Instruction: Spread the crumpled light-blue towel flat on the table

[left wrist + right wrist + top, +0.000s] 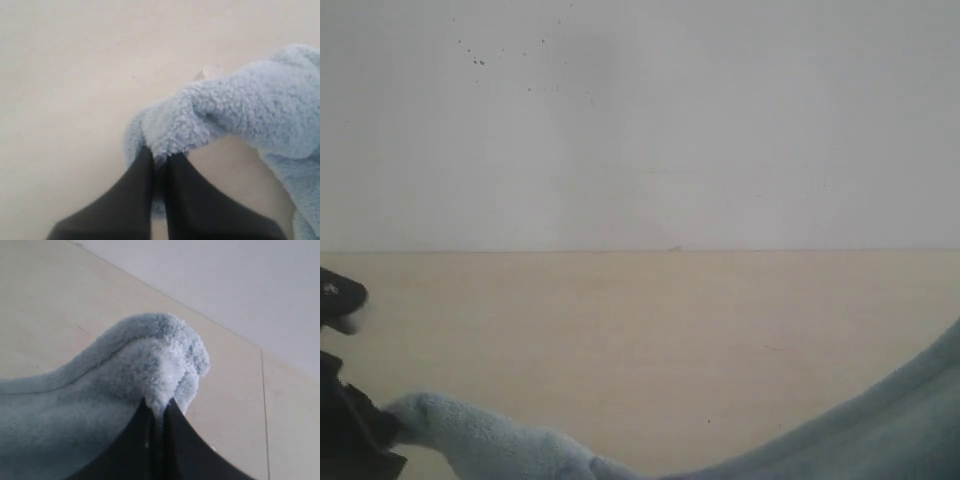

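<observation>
Along the near side of the surface (640, 330), in the exterior view: towel (490, 445), pale blue and fluffy, strung between two grips. At lower left, pinched at one bunched end by the left gripper (382, 425), black and only partly in frame. From that end, dips toward the bottom edge, then climbs in a broad sweep to the lower right corner and runs out of frame. Behind, a white wall (640, 120) with a few dark specks near its top left.

From the left wrist view: left gripper (159, 159) pressed together on a thick fold of towel (240, 105), dark fingers (130, 200) nearly touching, terry pile bulging past the tips. More cloth trailing off to one side; bare surface (65, 75) beyond.

From the right wrist view: right gripper (159, 407) likewise clamped tight on a bunched corner of towel (90, 395), hem line visible along the cloth. Surface (50, 300) below, crossed by a thin seam (261, 400); wall (240, 280) past its far edge. Cannot tell whether the sagging middle touches the surface.
</observation>
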Robot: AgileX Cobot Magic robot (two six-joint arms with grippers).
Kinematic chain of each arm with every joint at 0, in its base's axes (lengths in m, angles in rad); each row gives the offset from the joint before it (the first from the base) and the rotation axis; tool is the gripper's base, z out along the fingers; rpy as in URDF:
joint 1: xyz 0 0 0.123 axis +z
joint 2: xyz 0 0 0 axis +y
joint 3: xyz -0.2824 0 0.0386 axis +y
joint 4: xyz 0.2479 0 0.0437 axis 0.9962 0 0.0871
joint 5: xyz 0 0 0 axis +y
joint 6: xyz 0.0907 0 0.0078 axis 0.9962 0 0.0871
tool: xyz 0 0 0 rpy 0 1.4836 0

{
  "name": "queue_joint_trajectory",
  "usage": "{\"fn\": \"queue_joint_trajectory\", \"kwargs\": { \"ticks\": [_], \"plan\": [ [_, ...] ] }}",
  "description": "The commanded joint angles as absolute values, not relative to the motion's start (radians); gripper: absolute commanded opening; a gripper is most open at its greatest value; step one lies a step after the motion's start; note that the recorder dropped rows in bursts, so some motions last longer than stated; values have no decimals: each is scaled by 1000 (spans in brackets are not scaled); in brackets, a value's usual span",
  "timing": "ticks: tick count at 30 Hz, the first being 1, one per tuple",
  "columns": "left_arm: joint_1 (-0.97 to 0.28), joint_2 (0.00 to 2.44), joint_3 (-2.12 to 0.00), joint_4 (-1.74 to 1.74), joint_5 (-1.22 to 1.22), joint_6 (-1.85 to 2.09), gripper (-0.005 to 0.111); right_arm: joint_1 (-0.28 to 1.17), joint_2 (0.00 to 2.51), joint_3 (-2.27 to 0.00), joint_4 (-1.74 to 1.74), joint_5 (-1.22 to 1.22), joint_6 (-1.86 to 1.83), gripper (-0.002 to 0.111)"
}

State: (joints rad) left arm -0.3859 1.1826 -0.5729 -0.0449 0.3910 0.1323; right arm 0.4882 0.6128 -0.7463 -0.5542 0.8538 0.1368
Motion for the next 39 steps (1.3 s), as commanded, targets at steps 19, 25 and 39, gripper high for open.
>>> {"fn": "queue_joint_trajectory", "kwargs": {
  "ticks": [19,25,39],
  "plan": [
    [-409,433,-952,157,1212,177,4,489,453,-865,-697,966,219,0],
    [-409,397,-1009,146,1221,177,4,489,386,-919,-685,1068,163,0],
    [-409,409,-1010,38,1221,173,4,489,451,-919,-503,1218,36,0]
  ]
}}
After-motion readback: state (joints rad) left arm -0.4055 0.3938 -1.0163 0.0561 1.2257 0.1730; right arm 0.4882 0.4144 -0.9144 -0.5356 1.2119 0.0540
